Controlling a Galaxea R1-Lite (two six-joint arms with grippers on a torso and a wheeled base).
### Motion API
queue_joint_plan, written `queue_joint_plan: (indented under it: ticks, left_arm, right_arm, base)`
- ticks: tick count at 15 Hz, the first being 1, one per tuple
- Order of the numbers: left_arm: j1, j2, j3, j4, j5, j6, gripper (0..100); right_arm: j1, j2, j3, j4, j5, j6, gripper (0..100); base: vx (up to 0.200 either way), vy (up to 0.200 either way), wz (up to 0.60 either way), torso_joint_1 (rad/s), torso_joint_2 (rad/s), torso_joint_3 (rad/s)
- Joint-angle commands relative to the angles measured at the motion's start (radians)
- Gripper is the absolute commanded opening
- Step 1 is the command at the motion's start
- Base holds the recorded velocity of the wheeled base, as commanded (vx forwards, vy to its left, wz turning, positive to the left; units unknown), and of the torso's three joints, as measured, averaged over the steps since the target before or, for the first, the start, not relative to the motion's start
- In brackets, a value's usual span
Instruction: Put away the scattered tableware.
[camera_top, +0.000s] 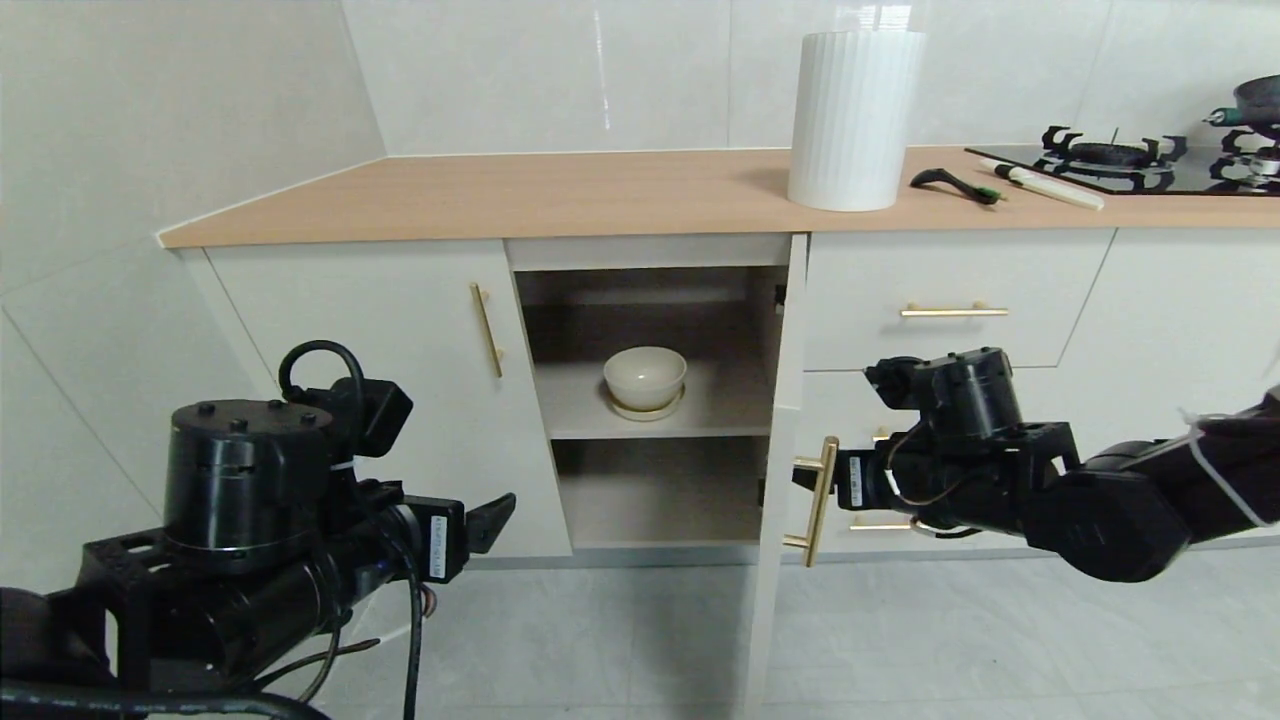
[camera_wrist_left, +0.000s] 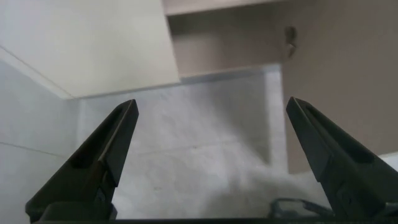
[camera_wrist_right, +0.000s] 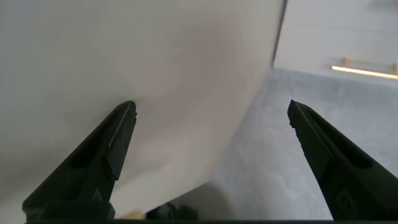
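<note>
Left end effector (camera_wrist_left: 211, 115) spread open, low before cabinet (camera_top: 650, 250) | right end effector (camera_wrist_right: 211, 115) spread open beside open door's gold handle (camera_top: 818, 500) | bowl (camera_top: 645, 375) on saucer (camera_top: 645, 409), upper shelf (camera_top: 725, 400) | left-arm label (camera_top: 440, 545) too small to read

One bowl (camera_top: 645, 375); one saucer (camera_top: 645, 409); one white ribbed canister (camera_top: 852, 120); one black peeler (camera_top: 955, 183); one white-handled knife (camera_top: 1045, 186); one gas hob (camera_top: 1130, 165).
</note>
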Motion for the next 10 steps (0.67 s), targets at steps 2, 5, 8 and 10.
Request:
queue_joint_plan:
  ticks: [2, 5, 8, 10]
  left_arm:
    - [0.026, -0.030, 0.000, 0.001, 0.000, 0.009, 100]
    - [0.026, -0.033, 0.003, 0.003, 0.000, 0.025, 100]
    - [0.026, -0.058, 0.006, 0.005, 0.002, 0.032, 100]
    - [0.024, -0.070, 0.006, 0.005, 0.002, 0.034, 100]
  right_arm:
    - [0.041, 0.142, -0.112, -0.005, 0.001, 0.004, 100]
    - [0.073, 0.215, -0.195, -0.029, 0.000, 0.013, 100]
    - [0.102, 0.272, -0.210, -0.121, -0.016, 0.077, 100]
    - [0.102, 0.295, -0.226, -0.143, -0.016, 0.083, 100]
  base:
    - [0.000, 0.000, 0.00, 0.000, 0.00, 0.000]
    - [0.000, 0.000, 0.00, 0.000, 0.00, 0.000]
    - [0.000, 0.000, 0.00, 0.000, 0.00, 0.000]
    - [0.000, 0.000, 0.00, 0.000, 0.00, 0.000]
